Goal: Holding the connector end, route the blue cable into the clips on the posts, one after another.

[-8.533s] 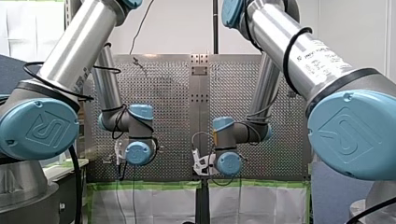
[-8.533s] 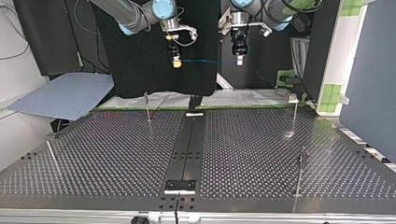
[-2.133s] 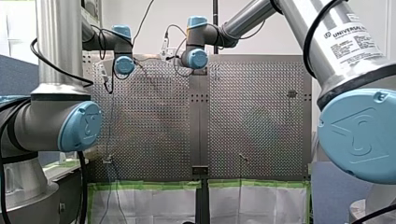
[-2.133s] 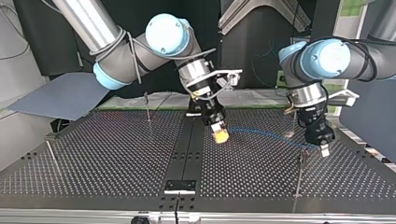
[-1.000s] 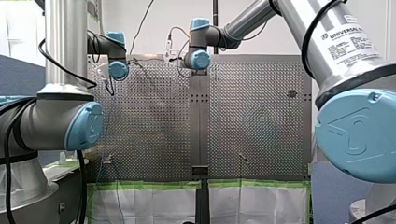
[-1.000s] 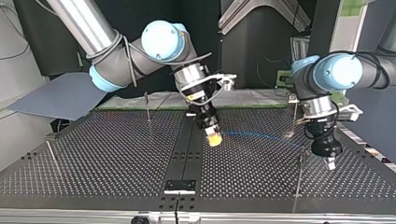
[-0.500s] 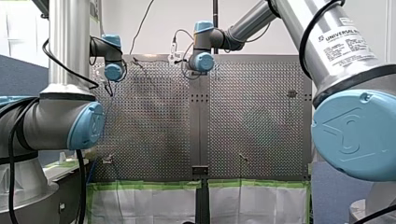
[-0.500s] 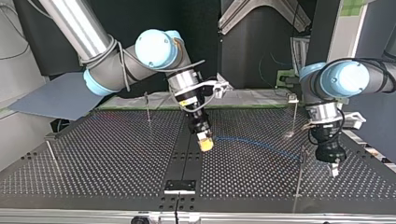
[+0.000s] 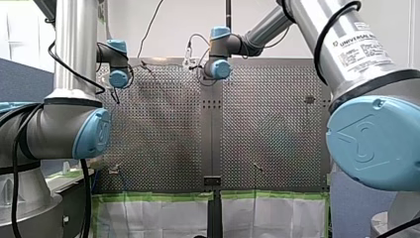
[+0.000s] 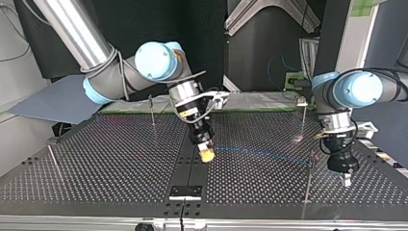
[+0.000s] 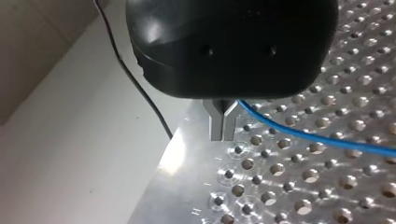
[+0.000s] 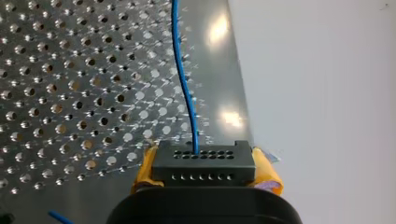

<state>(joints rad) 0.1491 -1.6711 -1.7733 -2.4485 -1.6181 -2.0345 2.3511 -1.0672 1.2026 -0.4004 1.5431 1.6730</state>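
Note:
My right gripper point(image 12: 205, 170) has its yellow pads point(image 12: 144, 169) shut on the black connector point(image 12: 201, 156), and the blue cable point(image 12: 183, 84) runs straight out ahead of it. In the top view that gripper point(image 10: 207, 154) hangs low over the table's middle strip. From there the blue cable point(image 10: 262, 153) stretches to the clip post point(image 10: 311, 159) at the right. My left gripper point(image 10: 346, 181) hovers just beyond that post. Its metal fingers point(image 11: 215, 125) are shut, and the blue cable point(image 11: 303, 136) leaves from their base.
The perforated table point(image 10: 106, 159) carries other thin posts, at the far left point(image 10: 152, 109), near left point(image 10: 53, 161) and far right point(image 10: 304, 115). A black bracket point(image 10: 185, 191) sits on the middle strip near the front edge. A grey sheet point(image 10: 62, 98) lies beyond the table's left.
In the top view my right gripper has moved left and lower with the connector. My left gripper has dropped toward the table's near edge beside the right post, and the cable followed.

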